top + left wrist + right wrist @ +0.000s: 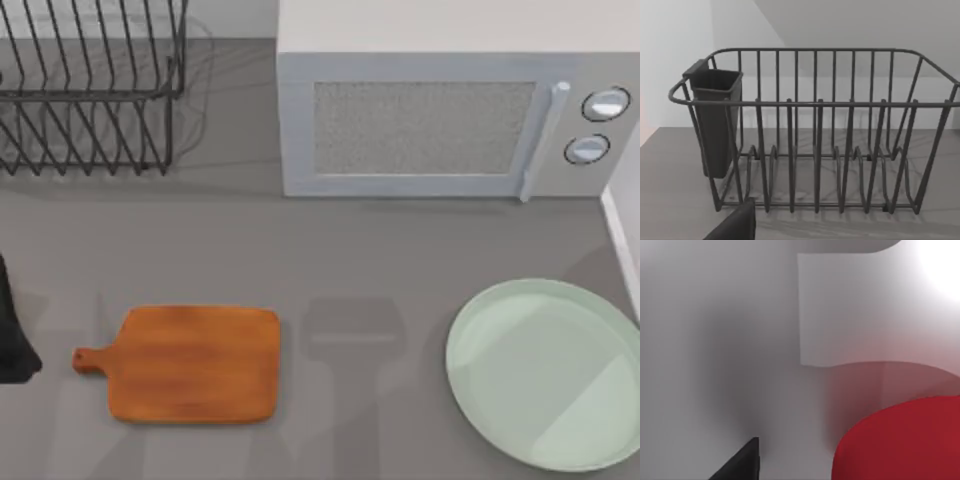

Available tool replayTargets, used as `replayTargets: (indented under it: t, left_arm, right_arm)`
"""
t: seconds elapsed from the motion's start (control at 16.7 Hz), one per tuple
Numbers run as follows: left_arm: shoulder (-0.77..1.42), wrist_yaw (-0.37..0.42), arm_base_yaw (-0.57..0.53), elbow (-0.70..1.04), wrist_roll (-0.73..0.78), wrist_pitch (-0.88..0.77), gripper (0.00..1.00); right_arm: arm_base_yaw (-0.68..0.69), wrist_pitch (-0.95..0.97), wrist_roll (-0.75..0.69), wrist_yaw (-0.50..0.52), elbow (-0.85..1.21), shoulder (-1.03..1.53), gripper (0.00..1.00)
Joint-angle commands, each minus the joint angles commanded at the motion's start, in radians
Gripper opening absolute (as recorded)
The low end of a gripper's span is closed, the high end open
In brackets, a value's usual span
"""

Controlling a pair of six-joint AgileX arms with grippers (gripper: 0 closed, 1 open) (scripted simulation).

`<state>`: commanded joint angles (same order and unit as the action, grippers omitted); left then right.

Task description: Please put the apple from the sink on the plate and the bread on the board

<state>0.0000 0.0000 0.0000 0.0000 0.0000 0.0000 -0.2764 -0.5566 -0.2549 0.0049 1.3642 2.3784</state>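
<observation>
Landmark for this entry: the microwave (450, 120), standing at the back of the grey table (330, 250), right of centre in the top view.

The board (192, 364) lies flat on the table, forward and to the left of the microwave, handle stub pointing to the table's left side. Its surface is bare. The plate (470, 340) sits forward and to the right of the microwave, near the table's right edge, also bare. Board and plate are well apart, with open tabletop between them.

A dark wire dish rack (90, 90) stands left of the microwave at the back-left corner. In the left wrist view the rack (815, 150) faces the camera squarely, with a dark utensil cup (715, 120) hung on one end.

Left arm: a dark part of it (12, 330) shows at the table's left edge, far left of the microwave and just beyond the board's handle. A dark finger (735, 225) shows in the left wrist view. I cannot tell how far this gripper is opened, and nothing is seen in its grasp.

Right arm: the right wrist view shows the apple (900, 440) very close to the camera, against pale smooth walls. One dark finger (740, 462) shows just beside the apple, apart from it. Opening of this gripper: cannot tell. Contact with the apple: none visible.
</observation>
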Motion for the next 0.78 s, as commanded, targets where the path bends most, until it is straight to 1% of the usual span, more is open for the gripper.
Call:
replayTargets:
  t: [0.42, 0.48, 0.78]
  left_arm:
    - [0.000, 0.000, 0.000, 0.000, 0.000, 0.000, 1.00]
    - [0.000, 0.000, 0.000, 0.000, 0.000, 0.000, 1.00]
    - [0.000, 0.000, 0.000, 0.000, 0.000, 0.000, 1.00]
  right_arm:
    - [0.000, 0.000, 0.000, 0.000, 0.000, 0.000, 0.02]
    - [0.000, 0.000, 0.000, 0.000, 0.000, 0.000, 0.00]
    - [0.000, 0.000, 0.000, 0.000, 0.000, 0.000, 0.00]
